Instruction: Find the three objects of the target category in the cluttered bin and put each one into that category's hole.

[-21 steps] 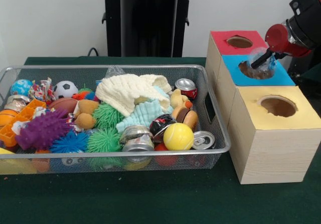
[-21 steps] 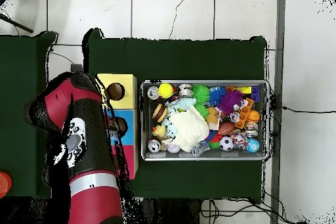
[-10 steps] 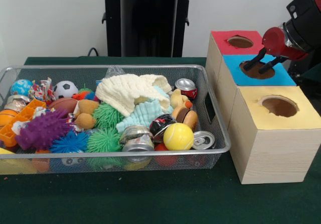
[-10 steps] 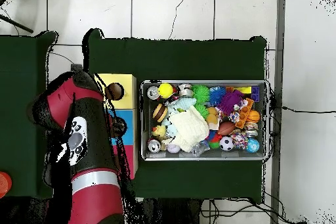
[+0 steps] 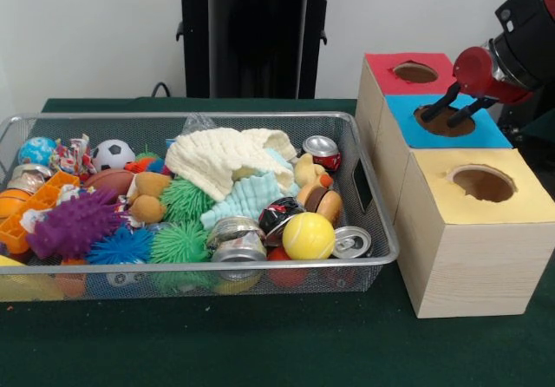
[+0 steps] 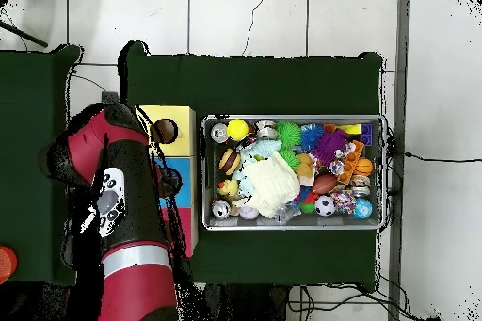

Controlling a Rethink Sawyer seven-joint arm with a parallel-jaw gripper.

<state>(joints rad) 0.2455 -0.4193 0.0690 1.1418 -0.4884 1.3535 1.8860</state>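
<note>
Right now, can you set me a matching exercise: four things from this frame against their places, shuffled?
Things:
1. yellow tennis ball
2. soccer ball
3. end effector
4. white cloth

Places:
A. over the blue hole
B. bin's far left part
C. bin's near right part
D. bin's middle, atop the toys

Pairs: 1-C, 2-B, 3-A, 4-D

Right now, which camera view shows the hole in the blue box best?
The front view. There the hole in the blue box lies open to the camera, with the open, empty gripper just above it. In the overhead view the red arm covers the left part of that box, so only part of the hole shows.
</note>
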